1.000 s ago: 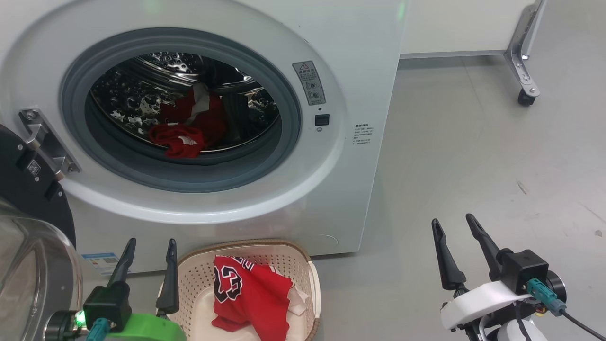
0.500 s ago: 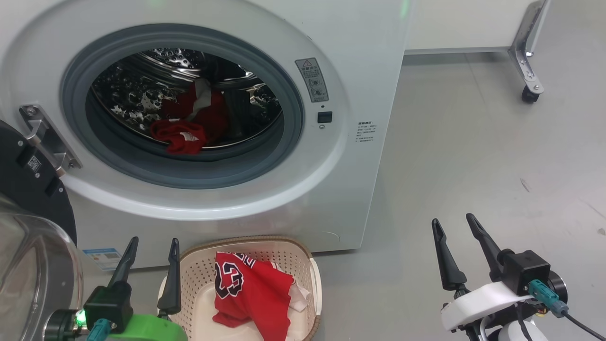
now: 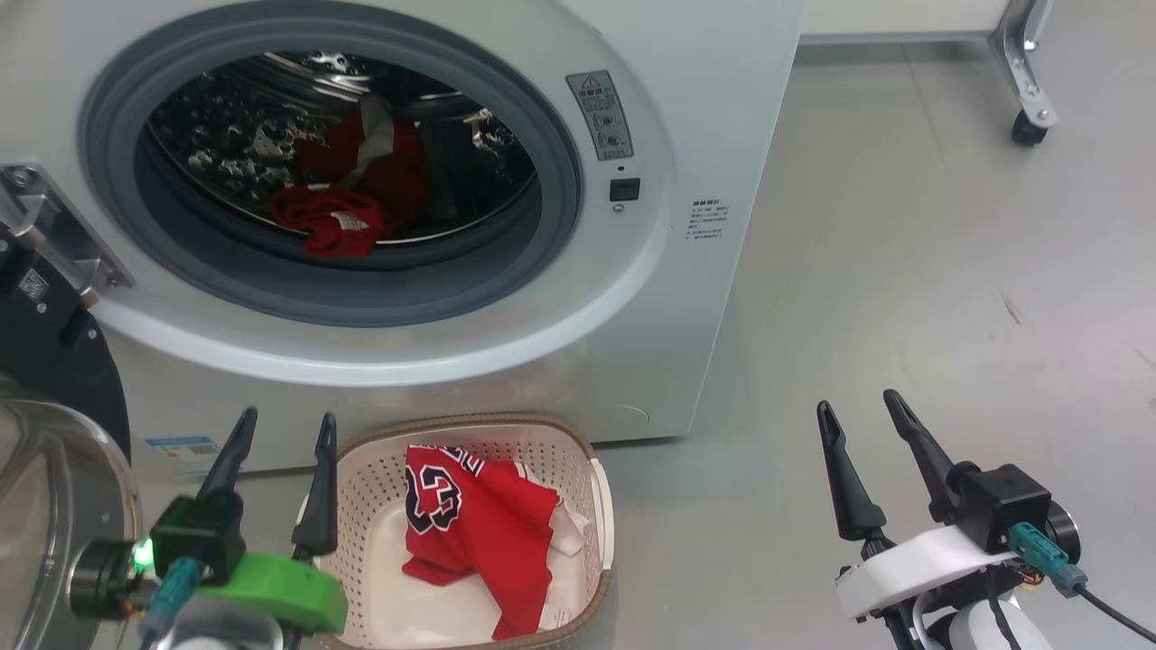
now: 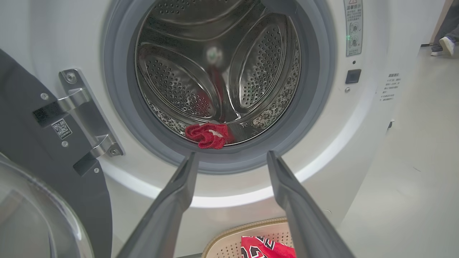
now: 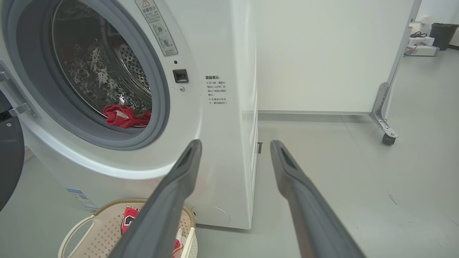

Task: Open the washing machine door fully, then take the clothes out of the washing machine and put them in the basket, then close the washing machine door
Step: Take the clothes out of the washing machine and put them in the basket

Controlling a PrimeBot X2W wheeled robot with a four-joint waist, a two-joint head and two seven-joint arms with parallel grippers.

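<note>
The white washing machine [image 3: 704, 108] stands with its door [image 3: 54, 388] swung open at the left. Red clothes [image 3: 330, 230] lie bunched at the front of the steel drum, the same clothes [image 4: 208, 135] showing low in the drum ahead of my left fingers. A red jersey [image 3: 479, 524] lies in the cream basket [image 3: 542, 442] on the floor before the machine. My left gripper [image 3: 284, 429] is open and empty beside the basket's left rim. My right gripper [image 3: 858, 406] is open and empty over bare floor, right of the machine.
The door's metal hinge [image 3: 54, 239] juts from the machine's left side. A white panel on a caster leg [image 3: 1025, 90] stands at the back right. A person's foot [image 4: 444, 44] shows far right on the grey floor [image 3: 948, 271].
The head camera has tilted down and shifted, so the machine and basket sit higher in the picture. Both grippers stay open and keep their places.
</note>
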